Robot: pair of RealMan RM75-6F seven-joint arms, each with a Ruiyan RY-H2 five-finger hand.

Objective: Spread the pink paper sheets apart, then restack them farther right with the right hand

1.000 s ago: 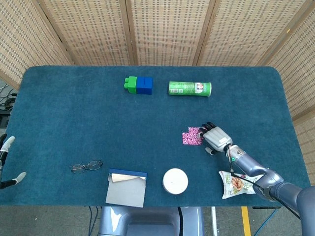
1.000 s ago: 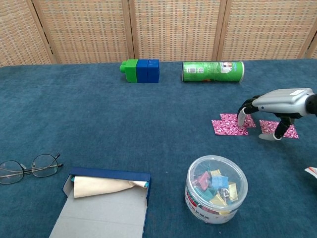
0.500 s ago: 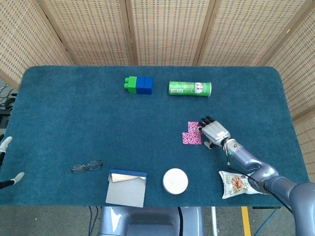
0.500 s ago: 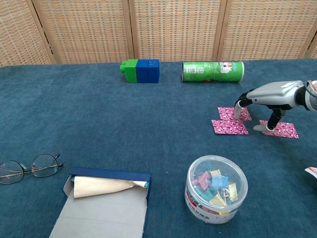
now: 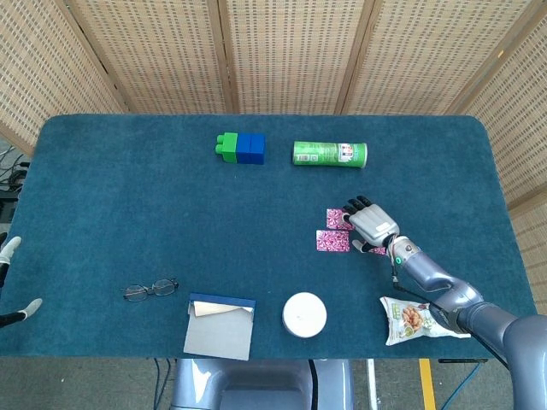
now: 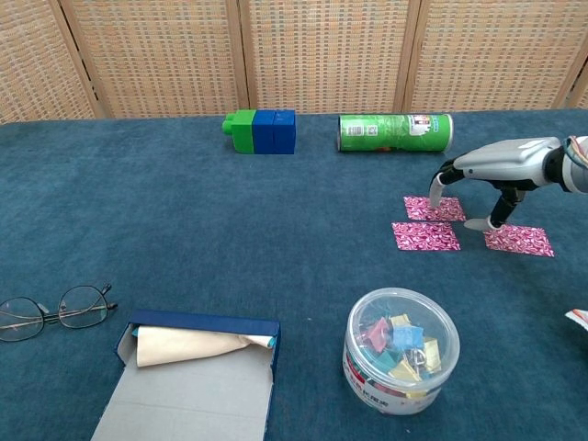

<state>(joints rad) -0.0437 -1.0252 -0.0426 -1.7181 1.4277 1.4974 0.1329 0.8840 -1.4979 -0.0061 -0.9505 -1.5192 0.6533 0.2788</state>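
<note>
The right robot hand (image 6: 482, 179) arches palm-down over the pink paper sheets (image 6: 426, 236), its fingers apart and holding nothing, fingertips (image 6: 435, 197) down at the back sheet (image 6: 435, 209); three sheets lie spread on the table (image 6: 184, 211), one nearer the front, one behind it, and one (image 6: 518, 240) to the right under the hand's far side; each lies just apart from the others. Bare blue cloth lies to the right of the sheets up to the table's right edge, with a snack bag (image 5: 414, 319) near the front right corner; a green can (image 6: 395, 132) lies on its side behind the sheets. A clear tub (image 6: 401, 364) in front holds coloured clips; an open blue box (image 6: 195, 377) holds a cream sheet. The left robot hand (image 5: 10, 286) shows only at the frame's left edge, off the table; its fingers are spread wide, holding nothing.
</note>
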